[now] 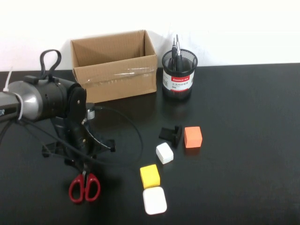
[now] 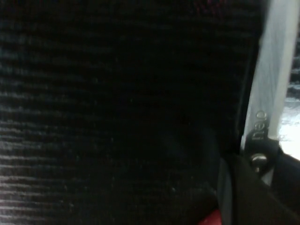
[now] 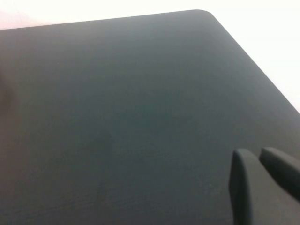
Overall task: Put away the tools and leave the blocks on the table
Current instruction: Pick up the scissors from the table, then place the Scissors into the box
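The red-handled scissors [image 1: 85, 187] lie on the black table [image 1: 243, 140] at the front left. My left gripper [image 1: 81, 165] is down over their blades and is shut on them; the steel blade [image 2: 267, 93] and pivot screw show in the left wrist view. A small black holder [image 1: 170, 134] lies beside the orange cube [image 1: 192, 137]. The small white cube [image 1: 164, 153], the yellow cube [image 1: 150, 176] and the flat white square [image 1: 154, 200] lie in front. Thin black drivers [image 1: 175, 49] stand in a mesh cup [image 1: 179, 75]. My right gripper [image 3: 257, 158] is shut over bare table and is out of the high view.
An open cardboard box [image 1: 115, 65] stands at the back, left of the mesh cup. The left arm's cables [image 1: 126, 126] loop over the table between the box and the blocks. The table's rounded far corner [image 3: 201, 13] shows in the right wrist view.
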